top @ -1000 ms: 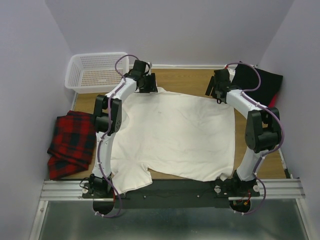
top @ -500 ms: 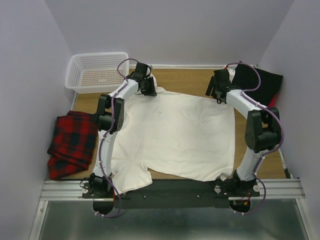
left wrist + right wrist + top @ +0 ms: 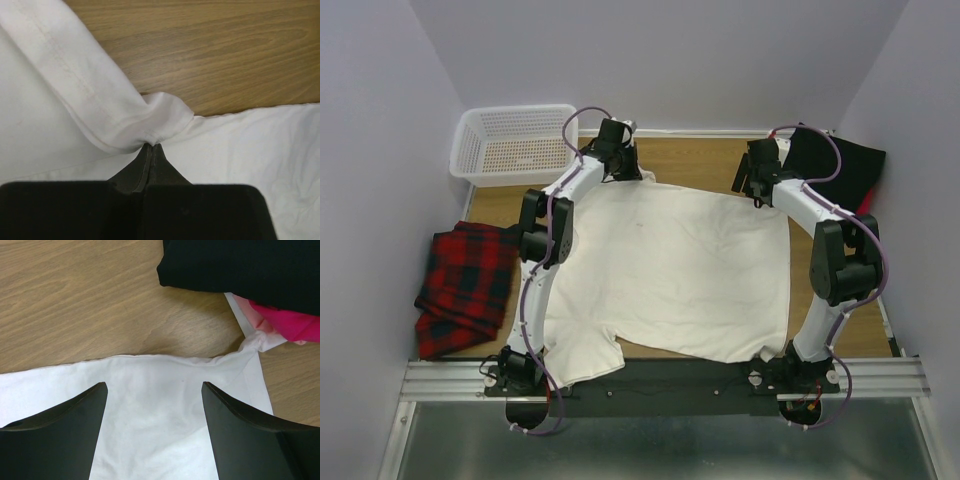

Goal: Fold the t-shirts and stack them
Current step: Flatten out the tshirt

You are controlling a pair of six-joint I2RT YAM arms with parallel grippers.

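Cream-white t-shirt point(image 3: 670, 270): soft matte knit, large, short-sleeved, spread flat with light creases over the middle of the wood-grain worktop point(image 3: 690, 160), near-left sleeve lying over the black base plate. Stitched hem and a rolled, puckered fold plain only in the left wrist view point(image 3: 65, 100). Left jaws: black, tapered, pressed tight together at the shirt's far-left corner, a small pucker of hemmed edge caught at the tips. Right jaws: broad black curved blades, spread wide and grasping nothing, poised over the shirt's far-right corner point(image 3: 155, 405). Black t-shirt point(image 3: 845, 165): dense dark cloth, bundled in the far-right corner of the worktop, its rounded folded edge close up in the right wrist view point(image 3: 240, 265). Red t-shirt point(image 3: 290, 322): bright red-pink, tucked under the black one, just beside the cream-white corner; barely a sliver from the top view, clear only at the right wrist. Red-and-black plaid cloth point(image 3: 465, 285): heaped at the left edge, well apart from the black bundle, seen from the top view alone. Basket point(image 3: 463, 150): white perforated plastic, rectangular with rounded rim, far-left corner, brown showing through its mesh floor; top view only. Left arm point(image 3: 555, 200) and right arm point(image 3: 820, 215): white links, black joints, purple cables.
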